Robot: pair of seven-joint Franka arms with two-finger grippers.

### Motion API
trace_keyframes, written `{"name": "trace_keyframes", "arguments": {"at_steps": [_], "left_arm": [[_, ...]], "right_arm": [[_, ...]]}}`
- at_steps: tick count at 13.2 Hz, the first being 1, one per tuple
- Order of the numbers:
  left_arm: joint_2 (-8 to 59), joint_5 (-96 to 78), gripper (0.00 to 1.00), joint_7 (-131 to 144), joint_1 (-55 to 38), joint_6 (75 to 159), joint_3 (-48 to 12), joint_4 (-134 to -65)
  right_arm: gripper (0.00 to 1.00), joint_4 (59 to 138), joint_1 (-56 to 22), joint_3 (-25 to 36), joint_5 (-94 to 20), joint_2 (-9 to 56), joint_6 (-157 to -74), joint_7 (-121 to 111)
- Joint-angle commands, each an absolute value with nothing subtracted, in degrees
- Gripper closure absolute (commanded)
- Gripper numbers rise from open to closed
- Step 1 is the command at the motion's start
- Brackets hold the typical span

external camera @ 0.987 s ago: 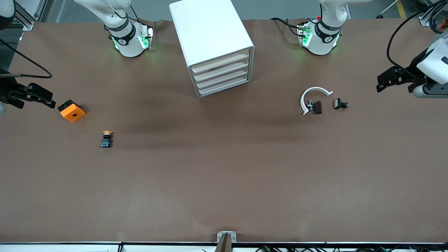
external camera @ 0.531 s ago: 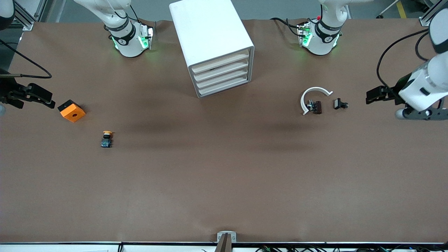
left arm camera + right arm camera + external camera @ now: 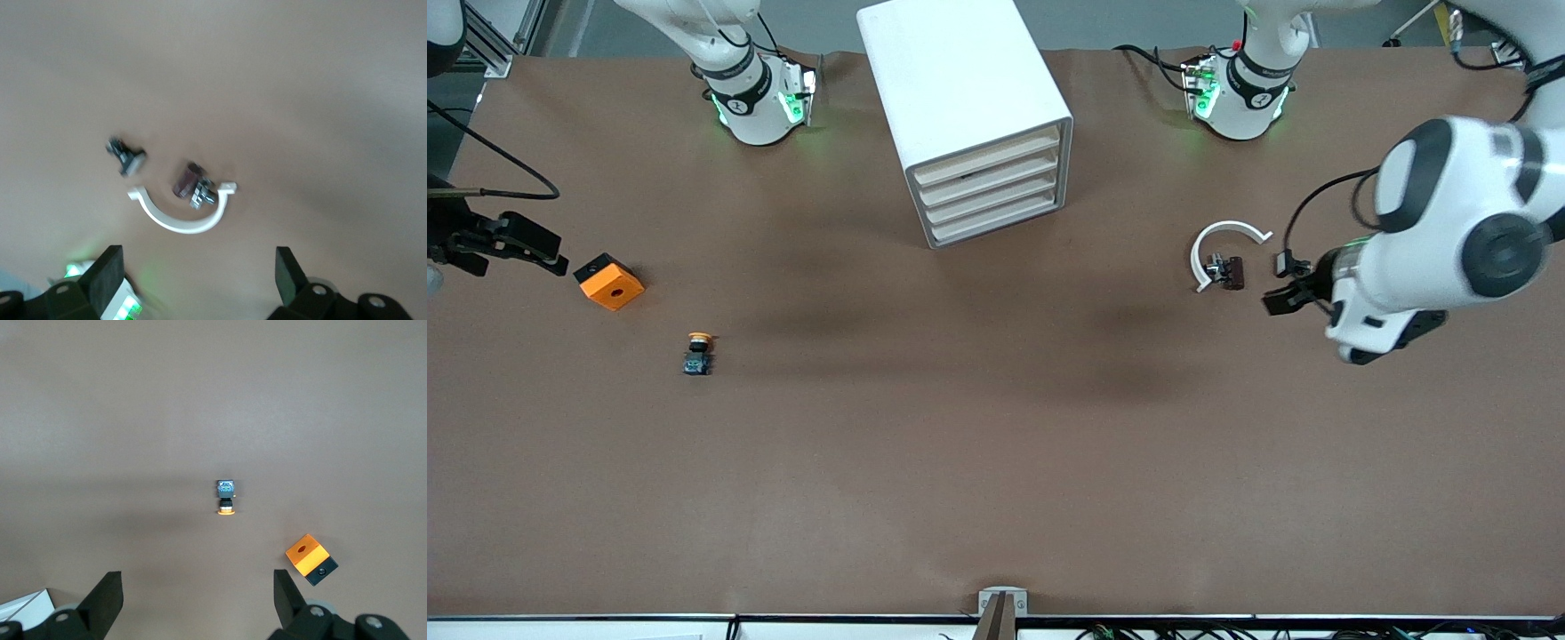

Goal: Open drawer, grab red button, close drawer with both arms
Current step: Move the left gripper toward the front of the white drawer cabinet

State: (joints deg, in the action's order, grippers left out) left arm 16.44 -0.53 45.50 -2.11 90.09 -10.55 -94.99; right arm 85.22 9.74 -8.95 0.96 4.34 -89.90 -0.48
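Observation:
The white cabinet [image 3: 960, 80] stands between the two arm bases, and its four cream-fronted drawers [image 3: 991, 191] are all shut. The red-capped button lies inside the white curved piece. My left gripper [image 3: 1282, 299] is open and empty over the table, beside a small black part [image 3: 1284, 262]. In the left wrist view its open gripper [image 3: 200, 280] hangs above bare table near a white curved piece [image 3: 180, 217]. My right gripper [image 3: 543, 249] waits open and empty at the right arm's end of the table, beside the orange block [image 3: 609, 282]. It also shows open in the right wrist view [image 3: 197, 600].
A yellow-capped button [image 3: 698, 351] [image 3: 226, 499] lies nearer the front camera than the orange block [image 3: 308, 559]. A white curved piece [image 3: 1227, 236] with a dark part [image 3: 1232, 272] [image 3: 187, 180] lies toward the left arm's end, next to the small black part [image 3: 125, 155].
My left arm has swung in from the table's end, its gripper now beside the small black part. The right arm has not moved. The drawers stay shut.

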Motion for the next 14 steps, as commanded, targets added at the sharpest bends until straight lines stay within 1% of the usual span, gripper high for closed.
{"name": "trace_keyframes", "arguments": {"at_steps": [1,3,6,9,10,12,14], "left_arm": [[21.3,-3.2,0.0,62.3,-6.0,88.9,-11.2,-93.7],[25.1,-3.7,0.0,70.8,-9.7,89.3,-11.3,-93.5],[30.5,-14.5,0.0,82.1,-11.3,94.7,-11.2,-93.3],[35.1,-16.2,0.0,92.6,-16.9,95.1,-11.2,-91.4],[35.5,-15.0,0.0,96.7,-18.2,94.3,-11.1,-90.9],[35.5,-10.3,0.0,103.4,-22.1,89.3,-11.2,-90.8],[35.7,-10.8,0.0,104.5,-23.1,86.8,-11.2,-90.8]], "right_arm": [[0.0,84.6,10.2,-9.4,0.9,4.6,-89.8,-1.1],[0.0,84.6,10.2,-9.4,0.9,4.6,-89.8,-1.1],[0.0,84.6,10.2,-9.4,0.9,4.6,-89.8,-1.1],[0.0,84.6,10.2,-9.4,1.0,4.7,-89.8,-1.1],[0.0,84.6,10.2,-9.4,1.0,4.7,-89.8,-1.1],[0.0,84.6,10.2,-9.4,1.0,4.7,-89.8,-1.1],[0.0,84.6,10.2,-9.4,0.9,4.7,-89.8,-1.1]]}}
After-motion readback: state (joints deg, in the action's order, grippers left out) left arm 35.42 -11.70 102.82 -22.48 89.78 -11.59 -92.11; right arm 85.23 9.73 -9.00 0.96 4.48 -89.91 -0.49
